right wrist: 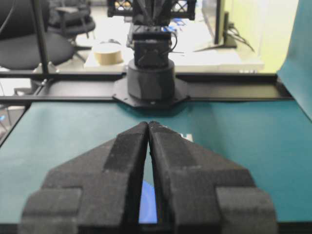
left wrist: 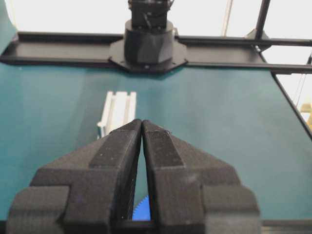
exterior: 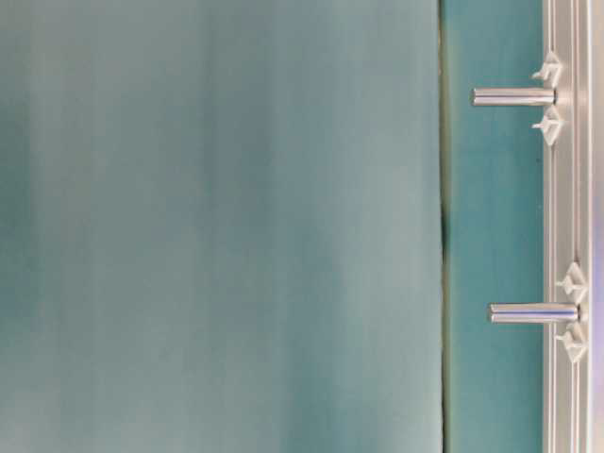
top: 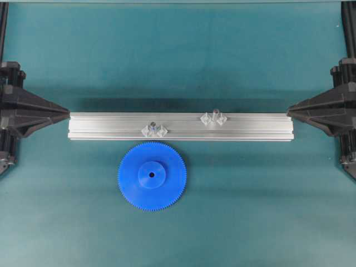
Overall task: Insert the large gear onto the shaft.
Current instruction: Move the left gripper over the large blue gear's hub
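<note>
The teal worktop point(top: 250, 211) carried a long aluminium rail point(top: 111, 127) lying left to right. The large gear point(top: 152, 176) lay flat just in front of the rail, left of centre, touching nothing else. The left tool point(top: 68, 114) and right tool point(top: 288, 113) sat at the rail's ends, each with fingers pressed together, empty. The shaft point(top: 215, 114) stood on the rail right of centre, a second clear mount point(top: 153, 129) to its left.

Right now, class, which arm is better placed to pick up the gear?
Probably the left. The gear lies left of centre, in front of the rail, so nearer the left gripper than the right gripper. Both are shut, empty and at the rail's ends, so the edge is modest.
</note>
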Tool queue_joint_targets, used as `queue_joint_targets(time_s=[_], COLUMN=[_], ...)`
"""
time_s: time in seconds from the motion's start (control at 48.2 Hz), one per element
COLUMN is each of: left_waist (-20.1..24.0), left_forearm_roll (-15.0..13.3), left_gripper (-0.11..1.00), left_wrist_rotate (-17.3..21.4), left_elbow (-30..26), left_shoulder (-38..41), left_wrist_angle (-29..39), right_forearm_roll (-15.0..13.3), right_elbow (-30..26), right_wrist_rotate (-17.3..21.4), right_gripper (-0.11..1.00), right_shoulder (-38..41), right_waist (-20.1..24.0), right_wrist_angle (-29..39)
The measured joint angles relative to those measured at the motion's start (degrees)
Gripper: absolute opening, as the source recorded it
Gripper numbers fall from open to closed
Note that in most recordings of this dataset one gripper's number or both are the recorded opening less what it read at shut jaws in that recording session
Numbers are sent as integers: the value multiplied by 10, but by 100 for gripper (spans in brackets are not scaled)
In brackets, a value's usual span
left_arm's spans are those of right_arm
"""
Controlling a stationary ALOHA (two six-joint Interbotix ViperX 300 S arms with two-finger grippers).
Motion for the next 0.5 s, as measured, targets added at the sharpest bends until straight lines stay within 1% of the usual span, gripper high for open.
queue_joint_targets(time_s=[0.041,0.083,0.104,0.145,0.249,0.415,0.498], left_waist=[-3,-12,-18,-26,-27,-35,-38], left_forearm_roll=[1,2,4,4,5,7,7], left_gripper=[9,2,0,-1,-1,-1,-1], left_wrist_rotate=[-2,-16,-15,-24,-25,-25,-25], left_elbow=[-2,-12,-18,-30,-62,-120,-142], left_shoulder=[1,9,14,25,59,129,175], left_wrist_angle=[4,15,20,33,73,131,147], right_forearm_roll=[1,2,2,4,4,5,5], right_elbow=[0,-1,0,-1,-3,-18,-20], right_wrist_rotate=[0,0,1,1,1,0,1], right_gripper=[18,27,29,26,20,20,21], right_shoulder=[0,0,0,0,-2,-9,-11], right_waist=[0,0,0,-1,-4,-8,-11], right_wrist_angle=[1,7,11,26,77,150,171])
